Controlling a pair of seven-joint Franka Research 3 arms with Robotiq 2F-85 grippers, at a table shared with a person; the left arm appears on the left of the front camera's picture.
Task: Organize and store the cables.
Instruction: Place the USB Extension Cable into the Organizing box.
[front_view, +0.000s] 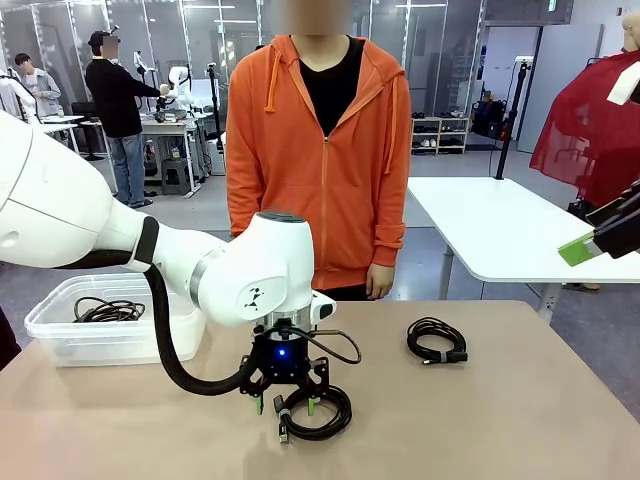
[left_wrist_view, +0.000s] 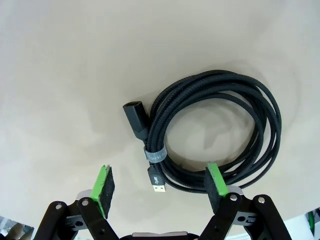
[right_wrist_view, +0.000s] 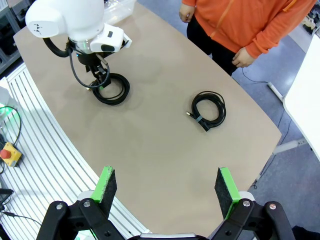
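**Beige counter (front_view: 500, 420): left gripper (front_view: 285, 404) over the near coil (front_view: 325, 412), fingers wide**

At the far side of the counter stands a person (front_view: 320, 150) in an orange hoodie, w/ both arms hanging down. The left gripper points straight down at the near coil, which lies by the robot's edge, a little left of centre. Its fingers are spread wide and pinch nothing. In the left wrist view one green pad (left_wrist_view: 105, 182) is over bare counter and the other is in front of the coil's strands (touching or not, I cannot tell). Btw. the two pads lie the grey strap (left_wrist_view: 155, 154) and the USB plug (left_wrist_view: 159, 188) of this coil.

A second coil (front_view: 436, 340) lies farther back and to the right, well apart from the first. A third cable (front_view: 108, 311) is inside the clear bin (front_view: 45, 330) at the left end. The right gripper (right_wrist_view: 165, 187) hangs high over the counter, fingers also spread, w/ nothing between them.
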